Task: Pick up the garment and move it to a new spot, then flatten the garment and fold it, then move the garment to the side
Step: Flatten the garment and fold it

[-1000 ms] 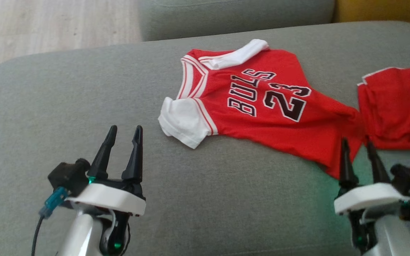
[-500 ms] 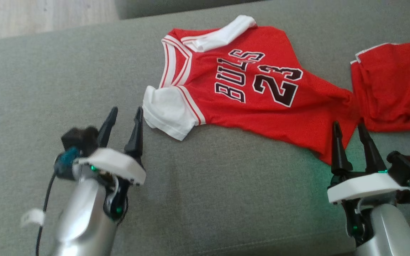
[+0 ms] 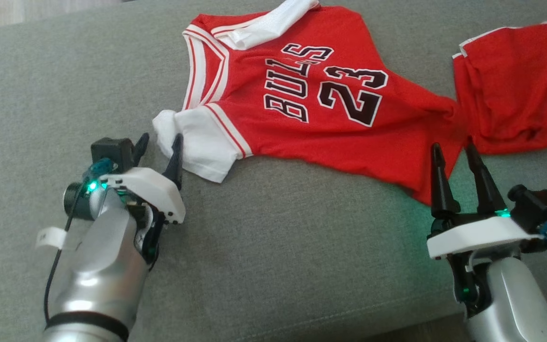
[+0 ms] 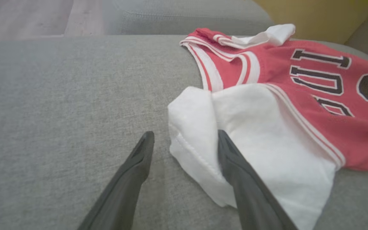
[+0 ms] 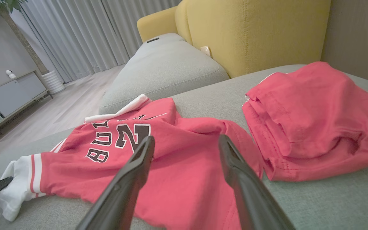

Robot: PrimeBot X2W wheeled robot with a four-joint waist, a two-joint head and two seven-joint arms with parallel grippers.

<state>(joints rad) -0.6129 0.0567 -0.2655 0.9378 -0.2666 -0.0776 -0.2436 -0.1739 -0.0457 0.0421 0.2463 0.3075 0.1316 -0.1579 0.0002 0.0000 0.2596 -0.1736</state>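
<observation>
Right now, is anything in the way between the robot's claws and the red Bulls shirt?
No, nothing visible. The open left gripper straddles the edge of the white sleeve of the shirt, and the open right gripper sits at its red hem. The folded red garment lies off to the side, not between.

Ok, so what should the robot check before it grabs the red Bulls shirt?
1. Is the left gripper open: ok, its fingers stand apart.
2. Is it lined up with the white sleeve: ok, the fingers straddle the sleeve's edge.
3. Is the right gripper open: ok.
4. Is it at the hem of the jersey: ok, its tips are at the red bottom corner. Whether they touch it, cannot tell.
5. Is the other red garment apart from the jersey: cannot tell, the two meet near that corner.
6. Is the jersey lying flat: not ok, the far sleeve is flipped over and the hem is wrinkled.
</observation>
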